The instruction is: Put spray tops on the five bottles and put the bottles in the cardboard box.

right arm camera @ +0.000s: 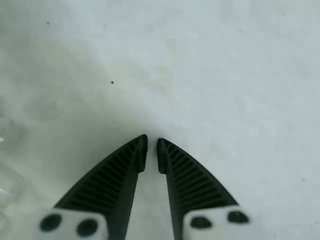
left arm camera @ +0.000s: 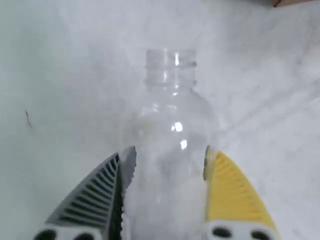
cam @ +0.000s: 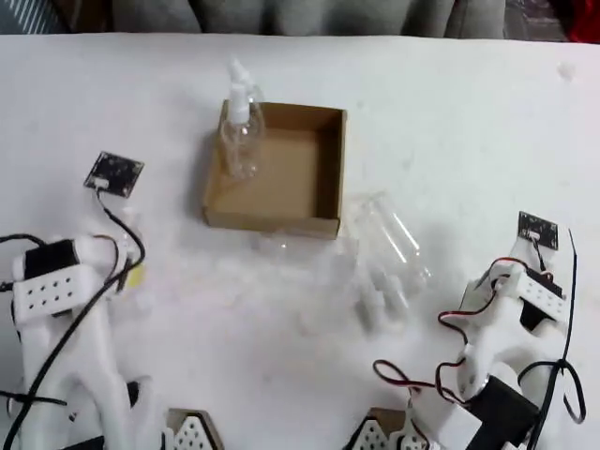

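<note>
A clear bottle (left arm camera: 170, 100) with a bare threaded neck and no spray top sits between the grey and yellow fingers of my left gripper (left arm camera: 167, 155), which is shut on its body. In the high view this gripper (cam: 131, 272) is low over the table, left of the cardboard box (cam: 330, 169). Two bottles with white spray tops lean in the box's far left corner. More clear bottles (cam: 389, 239) lie right of the box, with white spray tops (cam: 380, 302) in front of them. My right gripper (right arm camera: 151, 145) hangs shut over bare table.
The table (cam: 450, 122) is covered in white cloth. The two arm bases (cam: 192, 433) stand at the near edge. Red and black cables (cam: 469, 319) loop around the right arm. Open cloth lies behind the box and at the far right.
</note>
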Available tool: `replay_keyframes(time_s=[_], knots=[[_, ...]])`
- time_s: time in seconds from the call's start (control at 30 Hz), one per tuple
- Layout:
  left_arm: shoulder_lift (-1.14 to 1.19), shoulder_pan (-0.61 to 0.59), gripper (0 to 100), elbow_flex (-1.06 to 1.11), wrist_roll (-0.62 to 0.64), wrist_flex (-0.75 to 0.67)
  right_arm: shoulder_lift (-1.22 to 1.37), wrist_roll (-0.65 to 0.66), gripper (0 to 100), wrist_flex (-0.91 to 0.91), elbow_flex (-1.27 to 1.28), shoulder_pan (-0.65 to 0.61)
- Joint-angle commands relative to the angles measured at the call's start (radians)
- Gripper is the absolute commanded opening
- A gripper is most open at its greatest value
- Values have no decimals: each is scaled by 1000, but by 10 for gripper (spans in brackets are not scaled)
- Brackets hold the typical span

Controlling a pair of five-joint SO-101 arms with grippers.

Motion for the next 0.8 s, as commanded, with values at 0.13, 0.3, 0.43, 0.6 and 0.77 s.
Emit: replay_keyframes(time_s=[0.13,0.3,0.43,0.6,0.77], knots=[[21,-51,21,11,-5,-167,2,11,18,-13,-40,-10],[254,-105,21,-150,-8,-170,2,11,18,-13,-40,-10],[430,-113,21,-250,-6,-169,2,11,18,-13,-40,-8],[595,-107,96,-348,-5,-167,2,21,18,-13,-40,-8],[694,-108,254,-422,-5,-167,2,54,17,-15,-31,-12]])
